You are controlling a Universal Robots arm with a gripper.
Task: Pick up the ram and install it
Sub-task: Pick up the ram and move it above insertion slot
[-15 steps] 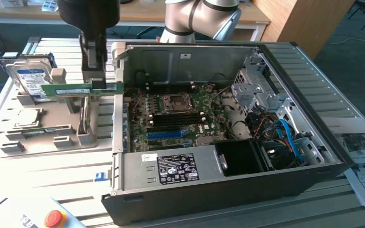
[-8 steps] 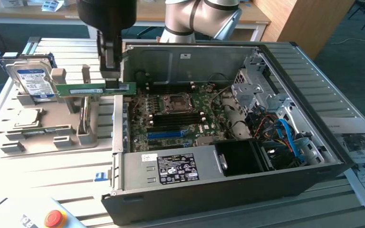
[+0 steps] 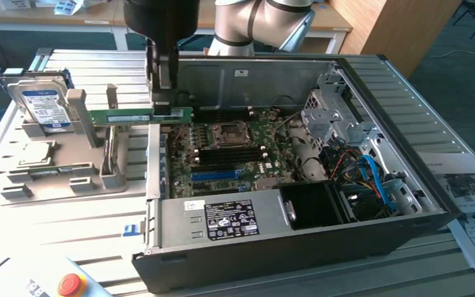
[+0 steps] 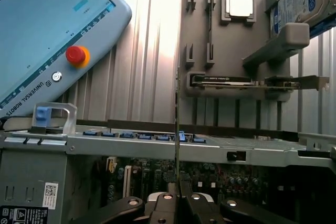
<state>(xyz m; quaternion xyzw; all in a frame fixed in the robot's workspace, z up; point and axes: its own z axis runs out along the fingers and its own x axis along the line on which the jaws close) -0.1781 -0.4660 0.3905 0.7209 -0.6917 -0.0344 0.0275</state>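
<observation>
The gripper (image 3: 168, 110) is closed on the ram (image 3: 130, 116), pinching the green stick near one end of its upper edge, so it hangs on edge in the air with nothing under it. In the exterior view the stick lies level, its long axis running left to right: the free end reaches out over the grey parts holder (image 3: 72, 161), the held end sits just above the left wall of the open computer case (image 3: 151, 185). The long black slots (image 3: 225, 159) on the motherboard (image 3: 262, 139) lie lower and toward the exterior view's right of the stick, and they seem to run about parallel to it, though that is hard to judge from this angle. In the wrist view the ram (image 4: 177, 129) shows edge-on as a thin upright line rising from between the gripper's fingers (image 4: 167, 199), with the motherboard behind it and the holder beyond the case wall
</observation>
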